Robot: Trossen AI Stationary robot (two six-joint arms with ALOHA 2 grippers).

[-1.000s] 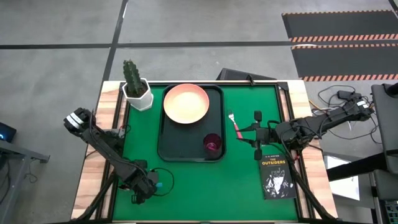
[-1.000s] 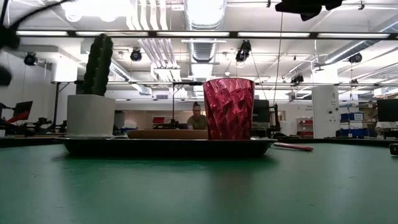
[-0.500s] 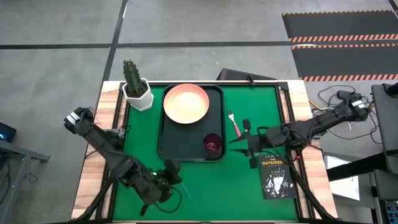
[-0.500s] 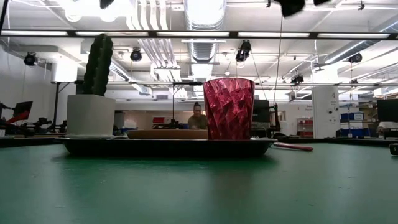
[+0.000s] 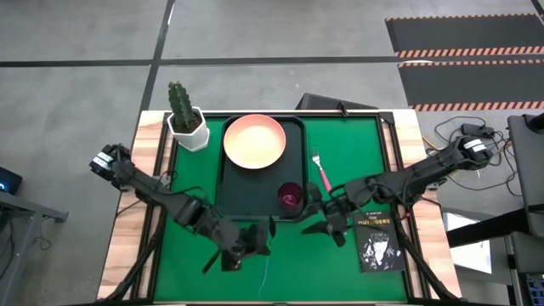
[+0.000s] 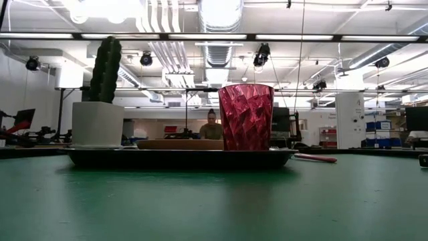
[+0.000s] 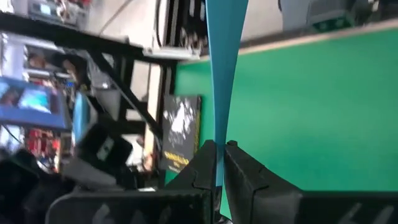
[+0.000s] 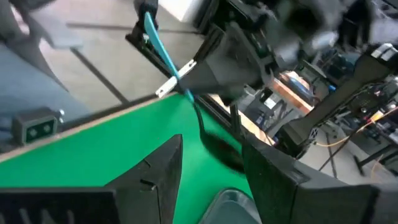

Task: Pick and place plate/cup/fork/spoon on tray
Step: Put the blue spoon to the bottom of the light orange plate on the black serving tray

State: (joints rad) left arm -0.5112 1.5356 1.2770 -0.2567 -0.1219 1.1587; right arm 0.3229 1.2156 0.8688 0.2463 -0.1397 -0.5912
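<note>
Left hand (image 5: 240,252), clamped on the spoon (image 7: 222,81), now swung from the tabletop's near-left corner toward the middle, just in front of the tray (image 5: 231,206). Right hand (image 5: 327,217), fingers apart, now shifted from beside the fork (image 5: 321,171) toward the tray's near-right corner, close beside the cup (image 5: 291,196).

robotics lab / industrial workspace: exposed ceiling ducts (image 6: 217,27) w/ strip lights, concrete floor (image 5: 76,76) w/ hazard-striped mats (image 5: 463,51), more benches & monitors (image 6: 418,118) in bkgd, a person (image 6: 212,126) seated far back, cables (image 5: 450,132) by the green tabletop (image 5: 340,263).
</note>
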